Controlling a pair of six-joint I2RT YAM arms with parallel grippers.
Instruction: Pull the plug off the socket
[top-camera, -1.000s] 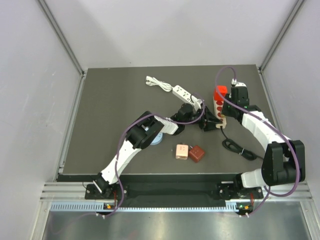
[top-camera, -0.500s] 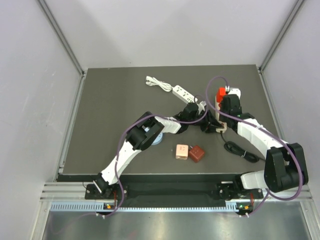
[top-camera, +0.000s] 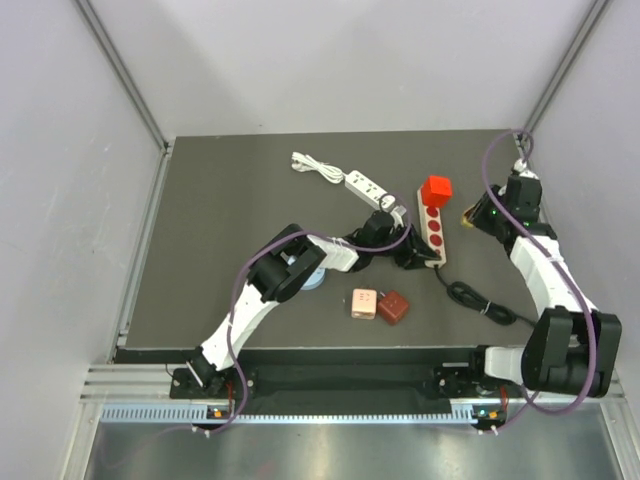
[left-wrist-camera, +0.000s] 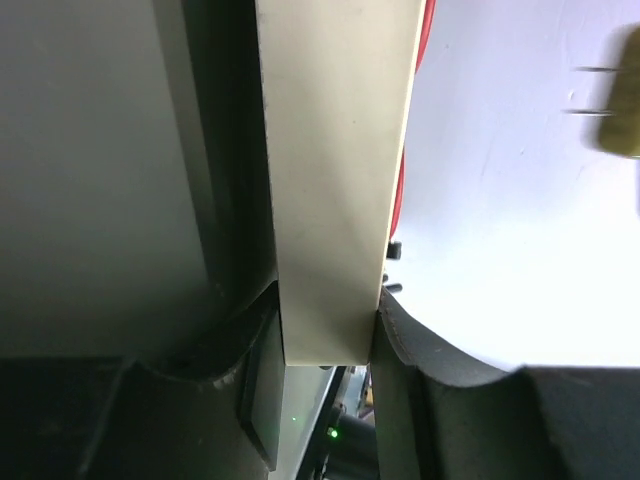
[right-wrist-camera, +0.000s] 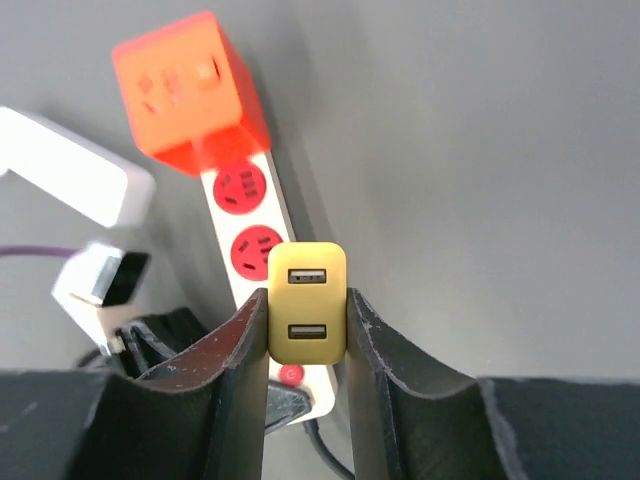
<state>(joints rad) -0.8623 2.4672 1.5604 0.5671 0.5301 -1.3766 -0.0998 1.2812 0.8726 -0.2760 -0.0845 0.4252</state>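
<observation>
Currently the right gripper (right-wrist-camera: 306, 318) is clamped on the gold plug (right-wrist-camera: 307, 300), one finger on each flat side, with the two USB ports facing the wrist camera. The plug is off its socket. It hangs in the air to the right of the power strip (top-camera: 433, 232), apart from it, and the left wrist view shows its pins bare, though blurred.

The left gripper (left-wrist-camera: 328, 320) is closed across the near end of the power strip and pins it to the table (top-camera: 230, 230). The strip's long axis runs from near to far. An orange adapter (top-camera: 435, 188) sits in its far socket, and the round red sockets nearer the left gripper are vacant.

Judgement: the separation step appears complete. The right arm is the only arm near the plug. Any further move should carry the plug rightward, away from the strip's long edge. The plug should not swing back over the vacant sockets. The left gripper should release only once the plug is clear.
</observation>
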